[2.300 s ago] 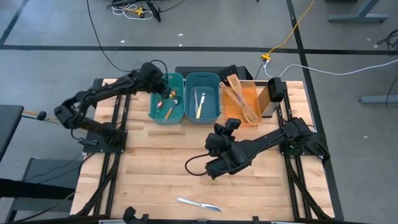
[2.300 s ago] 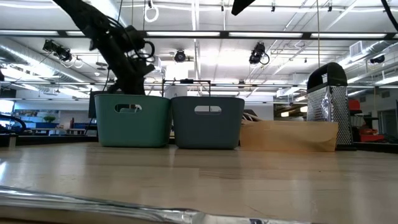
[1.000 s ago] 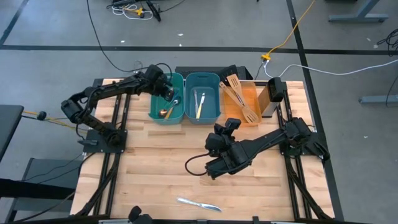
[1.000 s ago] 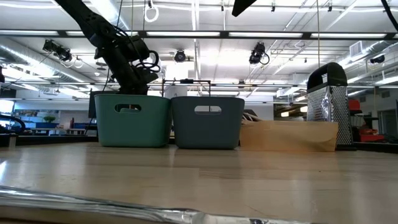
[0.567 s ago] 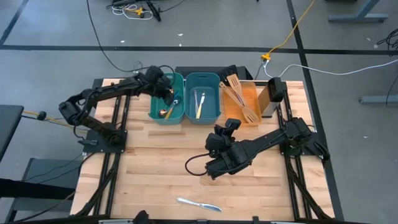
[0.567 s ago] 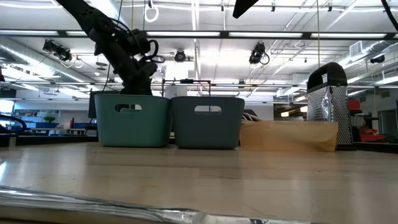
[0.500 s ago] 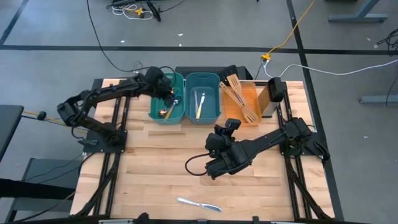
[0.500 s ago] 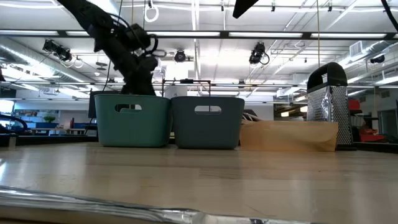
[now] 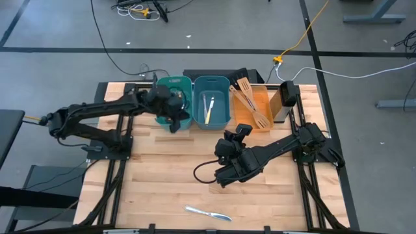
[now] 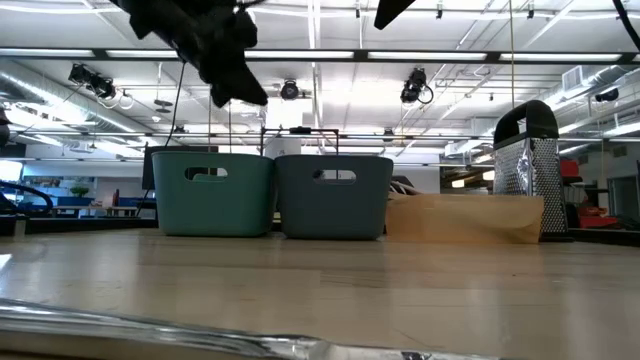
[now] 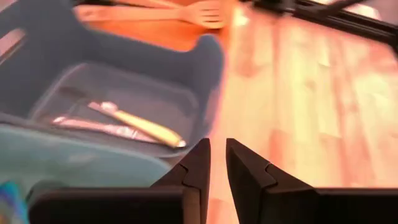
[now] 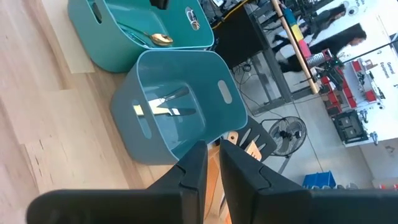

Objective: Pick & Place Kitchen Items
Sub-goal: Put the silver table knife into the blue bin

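Most cutlery is sitting sorted in the two teal bins (image 9: 195,104), wooden spatulas (image 9: 250,103) in the orange tray (image 9: 261,97). One silver knife (image 9: 207,212) is lying alone on the desk (image 9: 169,182), awaiting pickup. The left pincer (image 11: 216,163), nearly together and empty, is hovering at the bins' front edge; the right pincer (image 12: 211,155), also nearly together, is idling mid-desk.

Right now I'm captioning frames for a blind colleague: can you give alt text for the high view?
The left claw hovers at the near edge of the left teal bin, empty. The right claw waits mid-table, a silver knife near the front edge.
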Controlling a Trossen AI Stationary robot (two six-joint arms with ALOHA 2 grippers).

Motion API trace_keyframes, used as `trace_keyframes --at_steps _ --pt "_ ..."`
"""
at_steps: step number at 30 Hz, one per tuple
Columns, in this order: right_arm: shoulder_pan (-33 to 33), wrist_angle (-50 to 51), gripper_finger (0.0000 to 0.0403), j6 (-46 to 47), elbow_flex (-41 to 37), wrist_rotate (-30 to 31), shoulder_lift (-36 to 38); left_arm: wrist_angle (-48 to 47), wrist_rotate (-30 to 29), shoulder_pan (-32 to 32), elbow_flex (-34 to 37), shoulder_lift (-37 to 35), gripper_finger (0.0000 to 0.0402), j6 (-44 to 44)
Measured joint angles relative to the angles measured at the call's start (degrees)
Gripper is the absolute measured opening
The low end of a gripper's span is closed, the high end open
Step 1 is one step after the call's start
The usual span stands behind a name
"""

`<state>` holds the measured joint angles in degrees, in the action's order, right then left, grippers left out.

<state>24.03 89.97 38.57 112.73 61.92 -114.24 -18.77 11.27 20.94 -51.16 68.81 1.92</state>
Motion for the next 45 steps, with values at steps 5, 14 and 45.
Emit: trace_keyframes --at_steps 5,14,45 --pt "0.02 0.02 0.0052 -0.02 0.00 0.01 0.00 0.01 -0.01 -6.19 0.00 -1.22 0.0057 -1.59" --pt "0.00 0.02 0.0052 -0.02 0.00 0.03 0.00 -0.16 -2.92 -18.17 0.00 -1.15 0.0057 -2.42" --pt "0.02 0.04 0.0052 -0.63 0.00 0.16 0.00 5.53 -36.70 -58.08 0.07 -0.35 0.0057 8.21"
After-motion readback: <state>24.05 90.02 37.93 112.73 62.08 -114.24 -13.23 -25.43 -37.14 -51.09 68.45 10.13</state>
